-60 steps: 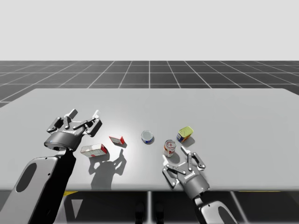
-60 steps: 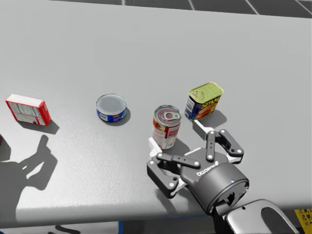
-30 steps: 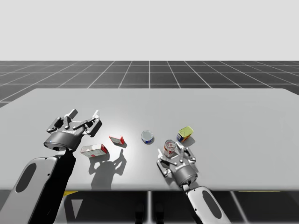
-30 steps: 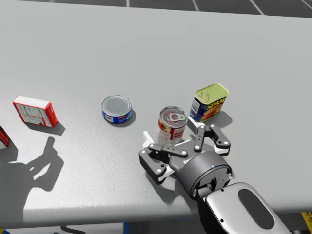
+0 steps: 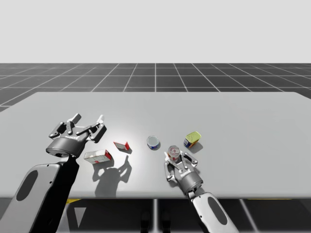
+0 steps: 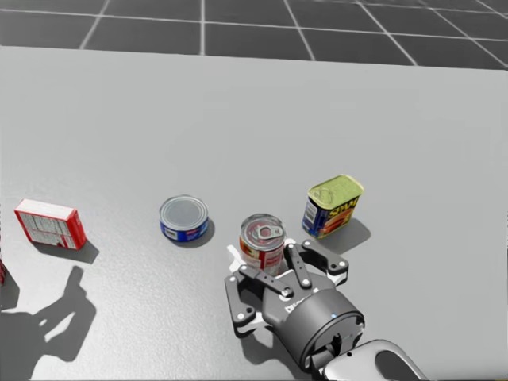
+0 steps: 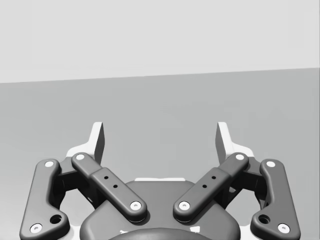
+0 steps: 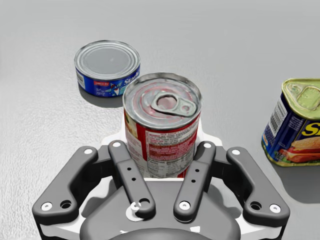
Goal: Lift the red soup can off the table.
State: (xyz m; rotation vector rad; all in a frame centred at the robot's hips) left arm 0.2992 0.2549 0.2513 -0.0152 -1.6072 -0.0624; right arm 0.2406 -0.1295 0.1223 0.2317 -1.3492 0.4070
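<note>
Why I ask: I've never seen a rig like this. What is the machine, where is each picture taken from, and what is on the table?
It is a simulated two-armed robot at a grey table. One picture looks down from above, one from its head, and one from each wrist. On the table are a red soup can, a flat blue tin, a blue tin with a yellow top and two red-and-white boxes. The right gripper is shut on the soup can, which stands on the table. The left gripper is open, holding nothing.
</note>
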